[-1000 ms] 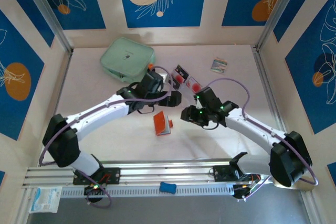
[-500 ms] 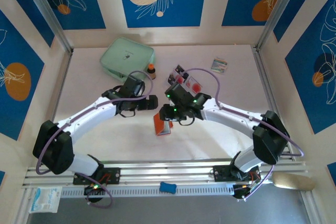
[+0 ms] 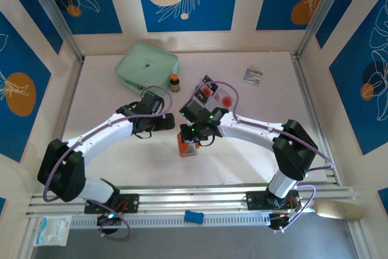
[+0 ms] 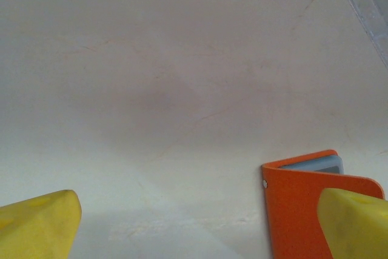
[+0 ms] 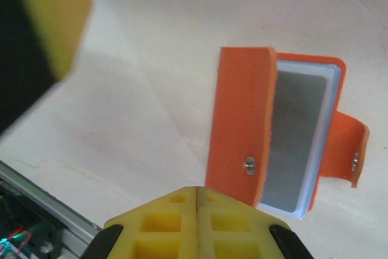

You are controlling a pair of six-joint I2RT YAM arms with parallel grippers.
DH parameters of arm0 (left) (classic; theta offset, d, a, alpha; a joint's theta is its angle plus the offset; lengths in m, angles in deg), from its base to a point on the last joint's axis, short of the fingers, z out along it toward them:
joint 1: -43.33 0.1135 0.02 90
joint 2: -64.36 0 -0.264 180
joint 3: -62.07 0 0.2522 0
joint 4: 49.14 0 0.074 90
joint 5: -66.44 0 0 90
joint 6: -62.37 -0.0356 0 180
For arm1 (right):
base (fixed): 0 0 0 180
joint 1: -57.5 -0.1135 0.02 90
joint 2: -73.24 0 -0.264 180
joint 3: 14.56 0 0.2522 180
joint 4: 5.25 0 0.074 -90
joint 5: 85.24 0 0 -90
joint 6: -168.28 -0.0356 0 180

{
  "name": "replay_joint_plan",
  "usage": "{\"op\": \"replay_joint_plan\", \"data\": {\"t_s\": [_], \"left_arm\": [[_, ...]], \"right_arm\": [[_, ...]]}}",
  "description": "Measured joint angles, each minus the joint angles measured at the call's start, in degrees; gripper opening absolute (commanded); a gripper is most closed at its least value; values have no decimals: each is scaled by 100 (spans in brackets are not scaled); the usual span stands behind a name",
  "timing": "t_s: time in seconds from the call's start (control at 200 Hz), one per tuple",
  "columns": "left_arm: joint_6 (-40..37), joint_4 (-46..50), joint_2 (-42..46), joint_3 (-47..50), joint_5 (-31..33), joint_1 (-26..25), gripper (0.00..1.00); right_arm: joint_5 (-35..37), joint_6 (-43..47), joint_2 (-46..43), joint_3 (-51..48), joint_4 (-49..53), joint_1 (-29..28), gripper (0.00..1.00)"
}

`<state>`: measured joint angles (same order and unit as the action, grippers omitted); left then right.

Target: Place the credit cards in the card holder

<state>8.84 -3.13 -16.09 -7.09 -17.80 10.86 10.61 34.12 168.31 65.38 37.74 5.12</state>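
We are holding our left gripper spread wide and our right gripper clenched on nothing, both just beside the open card holder lying mid-tabletop; the credit cards are lying nearer the far edge.

From above, the right arm covers parts of the credit cards and card holder.

Top view: high above and behind me, looking down, far off. Both wrist views: close over the surface, facing down. All three share the holder.
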Motion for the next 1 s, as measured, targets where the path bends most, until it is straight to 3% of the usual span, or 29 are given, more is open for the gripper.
{"op": "replay_joint_plan", "data": {"t_s": [0.43,1.0], "left_arm": [[-256,-55,-81,72,-778,-87,100],[-232,-505,-837,262,-765,-951,100]], "right_arm": [[83,-385,11,-1145,-544,136,0],[-28,-525,76,-1268,-901,212,0]]}}
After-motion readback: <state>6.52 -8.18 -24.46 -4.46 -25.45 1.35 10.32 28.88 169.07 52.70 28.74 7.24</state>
